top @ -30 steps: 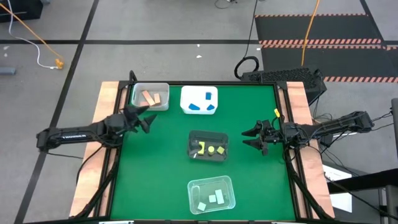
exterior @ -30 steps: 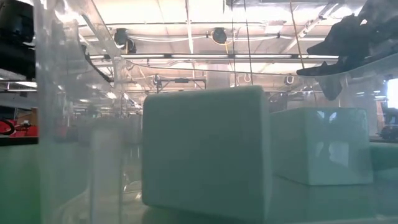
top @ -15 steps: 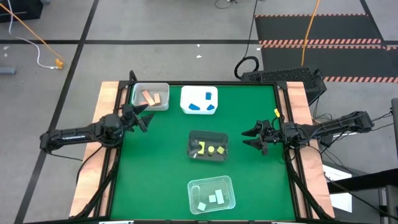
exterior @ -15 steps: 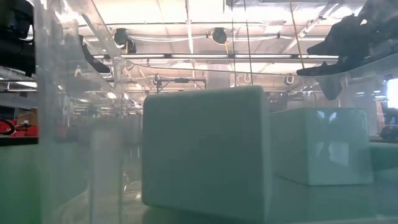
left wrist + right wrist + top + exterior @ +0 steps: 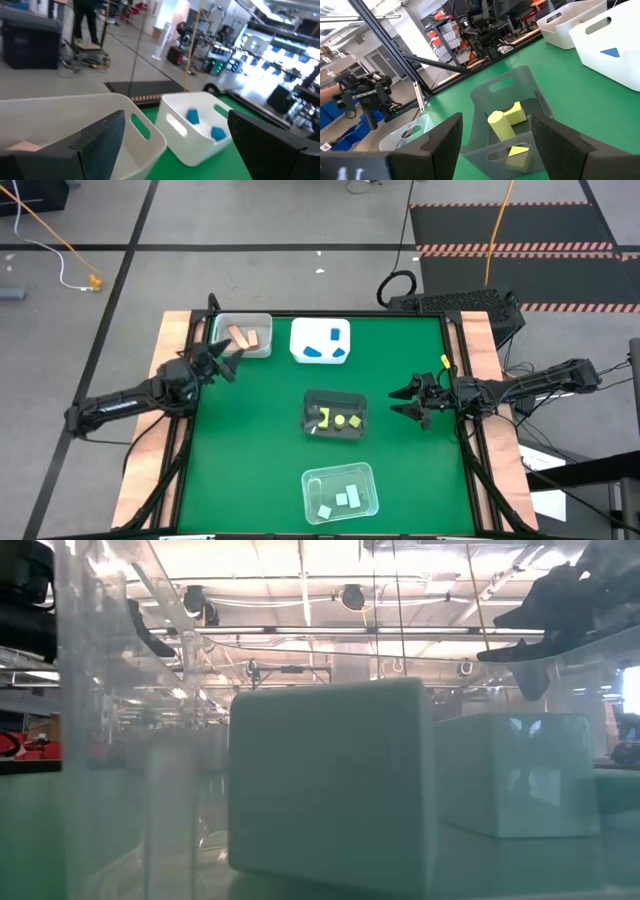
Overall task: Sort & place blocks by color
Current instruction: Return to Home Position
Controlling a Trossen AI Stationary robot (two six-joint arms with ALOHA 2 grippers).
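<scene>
Sorting apparently complete: every block in view sits in a bin on the green table point(image 5: 250, 450). Upper left, the tan blocks point(image 5: 240, 337) fill one bin point(image 5: 262, 320); beside it are blue blocks point(image 5: 322, 348) in the white bin point(image 5: 298, 330). Yellow blocks point(image 5: 336, 420) lie in the dark centre bin point(image 5: 310, 398), and mint blocks point(image 5: 342, 500) in the clear bin point(image 5: 312, 476) (lower centre). The left pincer point(image 5: 228, 360) gapes wide and the right pincer point(image 5: 398, 402) is part open, both empty. Only parking the arms seems left.

The left arm point(image 5: 150, 391) and right arm point(image 5: 500, 391) are slim, black, jointed (fingers point(image 5: 100, 145) flat, angular).
</scene>
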